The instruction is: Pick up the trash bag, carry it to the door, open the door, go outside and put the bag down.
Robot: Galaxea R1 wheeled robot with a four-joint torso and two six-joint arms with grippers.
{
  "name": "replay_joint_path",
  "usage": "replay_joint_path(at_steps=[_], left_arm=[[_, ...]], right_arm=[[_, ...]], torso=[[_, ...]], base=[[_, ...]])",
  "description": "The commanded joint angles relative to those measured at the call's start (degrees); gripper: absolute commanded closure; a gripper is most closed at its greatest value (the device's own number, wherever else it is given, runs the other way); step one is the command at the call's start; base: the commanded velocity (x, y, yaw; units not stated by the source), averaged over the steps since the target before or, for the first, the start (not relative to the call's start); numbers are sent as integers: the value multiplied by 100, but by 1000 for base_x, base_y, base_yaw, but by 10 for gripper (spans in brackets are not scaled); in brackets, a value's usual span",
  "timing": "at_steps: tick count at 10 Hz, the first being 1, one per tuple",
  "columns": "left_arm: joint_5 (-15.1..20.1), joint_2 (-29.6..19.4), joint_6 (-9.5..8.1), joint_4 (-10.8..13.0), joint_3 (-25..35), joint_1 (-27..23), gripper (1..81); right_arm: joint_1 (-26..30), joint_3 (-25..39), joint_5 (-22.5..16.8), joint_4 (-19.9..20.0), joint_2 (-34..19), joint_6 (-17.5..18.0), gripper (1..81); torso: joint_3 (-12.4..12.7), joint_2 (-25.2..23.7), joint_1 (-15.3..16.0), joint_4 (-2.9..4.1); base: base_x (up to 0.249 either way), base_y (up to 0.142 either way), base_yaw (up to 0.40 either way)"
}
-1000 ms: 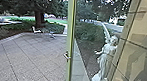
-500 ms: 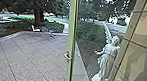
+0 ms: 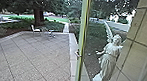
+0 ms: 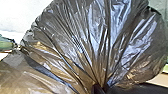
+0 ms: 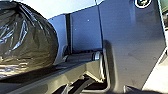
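In the head view the glass door stands open, its pale upright edge right of centre with a metal handle on it. The paved yard lies in plain sight to the left of that edge. Large in the left wrist view is the dark, shiny trash bag, its folds drawn together where my left gripper is shut on it. The rounded side of the trash bag also shows in the right wrist view, beside the robot's own dark plate and jointed bar.
A white statue stands beyond the door glass, near a tan tiled wall. Farther out on the paving are a white chair and a small table, with a tree trunk and planting behind.
The door's edge and handle now sit farther right against the yard, with more paving and a path visible left of them. The head camera has stayed still.
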Motion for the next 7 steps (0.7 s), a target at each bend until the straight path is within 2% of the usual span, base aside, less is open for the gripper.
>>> replay_joint_path(at_steps=[1,7], left_arm=[[468,-93,13,-25,58,-210,811],[468,-85,13,-25,58,-210,811]], right_arm=[[261,148,-251,-31,27,-93,10],[260,139,-251,-22,27,-120,10]], torso=[[0,0,0,2],[0,2,2,0]], base=[[72,0,0],[72,0,0]])
